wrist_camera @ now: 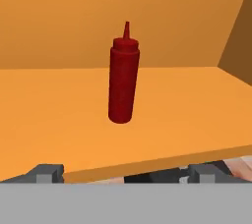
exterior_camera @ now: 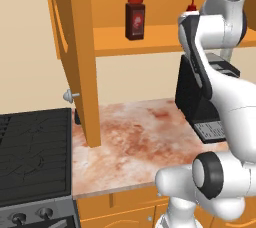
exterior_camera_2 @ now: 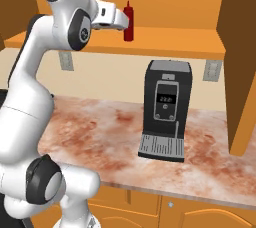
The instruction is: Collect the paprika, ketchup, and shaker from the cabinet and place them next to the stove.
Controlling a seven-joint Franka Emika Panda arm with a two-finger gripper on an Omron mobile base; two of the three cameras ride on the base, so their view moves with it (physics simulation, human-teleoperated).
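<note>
A: Cabinet [exterior_camera: 150, 39], the orange wall unit with its door panel swung open at 9 o'clock in the left base view. What stands on its shelf?

B: Two task items. Paprika [exterior_camera: 135, 18], a dark jar with a red cap, stands upright toward the 9 o'clock side of the shelf. Ketchup [wrist_camera: 123, 78], a slim red bottle, stands upright well apart from it toward 3 o'clock, partly hidden by the arm in the left base view. I cannot find a shaker on the visible shelf.

A: And below the shelf?

B: Counter [exterior_camera: 135, 142], a mottled reddish slab. Stove [exterior_camera: 32, 157] lies at its 9 o'clock end, and a coffee machine [exterior_camera_2: 165, 109] stands at the 3 o'clock side.

A: Where is the tool?

B: Gripper [wrist_camera: 125, 173] hangs level with the shelf's front edge. In the hand view its two fingertips sit wide apart at 6 o'clock, nothing between them, so it reads as spread and empty.

A: Which relation governs the coming move?

B: Ketchup lies straight ahead of the gripper, at 12 o'clock in the hand view, set back on the shelf and clear of the fingers. Its long axis is vertical and its body falls between the two fingertips' lines. A straight advance over the shelf edge would probably put the bottle between the fingers, while the paprika would need a sideways shift first.
</note>
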